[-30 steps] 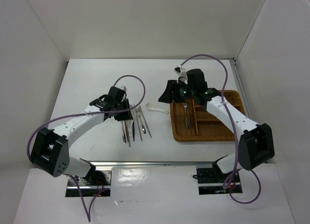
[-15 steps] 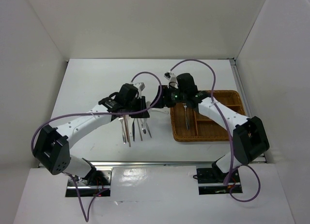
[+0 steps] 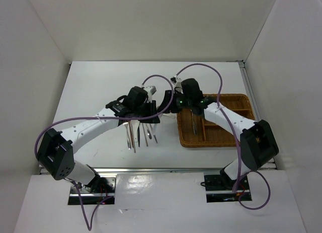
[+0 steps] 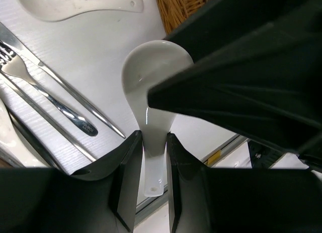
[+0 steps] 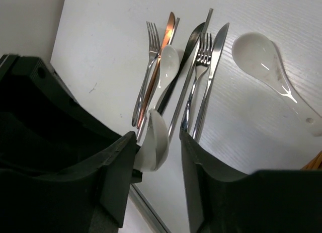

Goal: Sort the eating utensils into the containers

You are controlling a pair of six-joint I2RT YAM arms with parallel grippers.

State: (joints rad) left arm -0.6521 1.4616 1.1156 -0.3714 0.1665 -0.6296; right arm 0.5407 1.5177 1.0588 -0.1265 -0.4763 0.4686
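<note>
Gripping white soup spoon (image 4: 151,72), left claw (image 4: 153,142)

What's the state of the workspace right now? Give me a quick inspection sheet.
Surface: white table, no spills seen.
Job's things: wicker tray on the right, one metal piece in its long compartment; forks and knives side by side on the table; two loose white spoons with them.
Clutter: nothing seen.
Grippers: left gripper shut on the handle of a soup spoon; right gripper open, its fingers astride that spoon's bowl.
Cables: purple cables arc over both arms, above the utensils.
Surroundings: white walls on three sides; metal rail at the near edge.
</note>
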